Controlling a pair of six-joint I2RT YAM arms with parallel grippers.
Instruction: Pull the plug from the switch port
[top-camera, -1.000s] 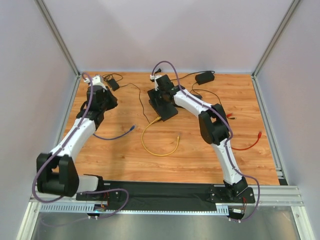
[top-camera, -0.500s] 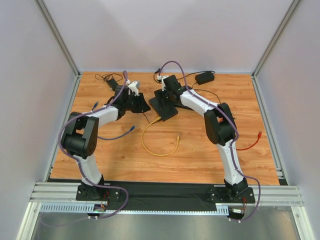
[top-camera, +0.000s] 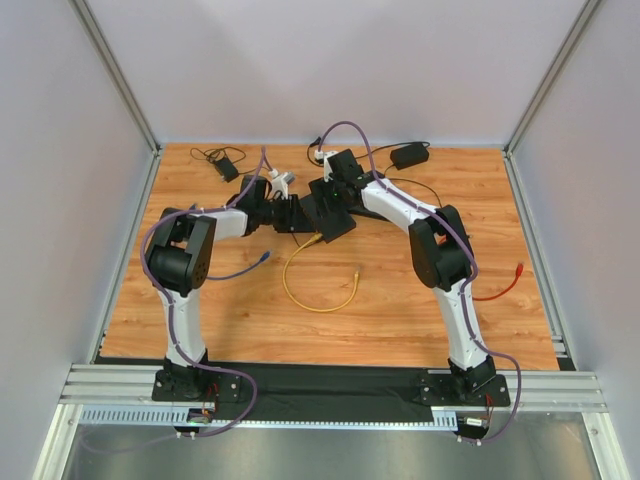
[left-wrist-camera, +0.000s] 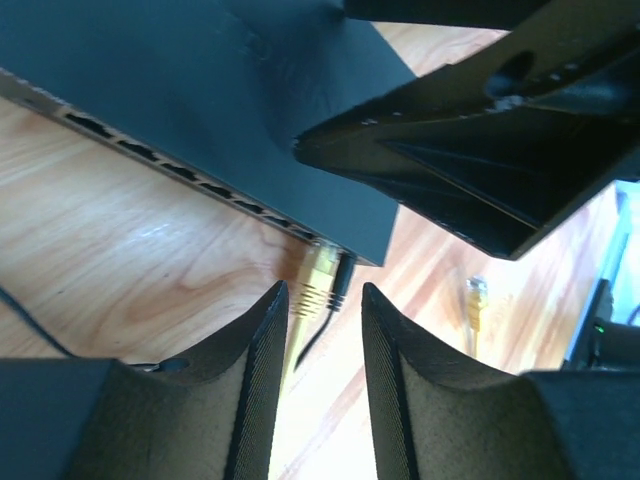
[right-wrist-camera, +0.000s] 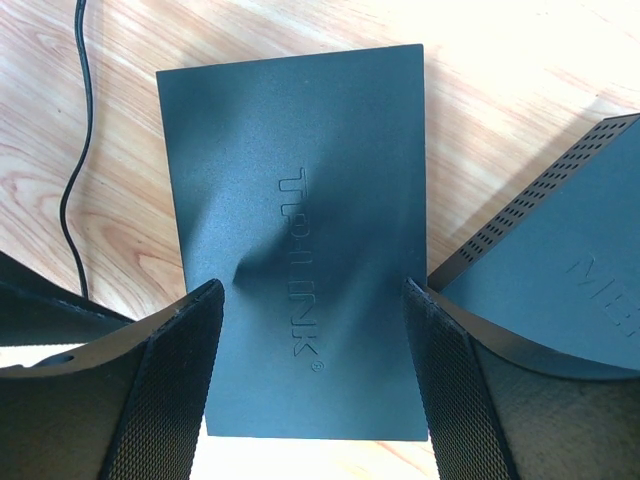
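The black switch (top-camera: 328, 215) lies at mid table; the right wrist view shows its top (right-wrist-camera: 300, 200). A yellow plug (left-wrist-camera: 318, 280) sits in a port at the end of the switch's front edge (left-wrist-camera: 180, 165), next to a black plug (left-wrist-camera: 341, 282). Its yellow cable (top-camera: 300, 290) loops over the table toward me. My left gripper (top-camera: 293, 215) is open, its fingertips (left-wrist-camera: 277, 296) just short of the yellow plug and to either side, not touching it. My right gripper (top-camera: 335, 192) is open, its jaws astride the switch top (right-wrist-camera: 312, 290).
A second dark vented box (right-wrist-camera: 560, 270) lies beside the switch. The cable's free yellow end (top-camera: 356, 277) lies on the wood. A blue-tipped cable (top-camera: 262, 258), a red cable (top-camera: 500, 290) and two black power adapters (top-camera: 408, 155) (top-camera: 226, 167) lie around.
My left arm has swung from the far left corner across to the switch, bringing its gripper up to the yellow plug. The right arm has shifted only slightly over the switch.
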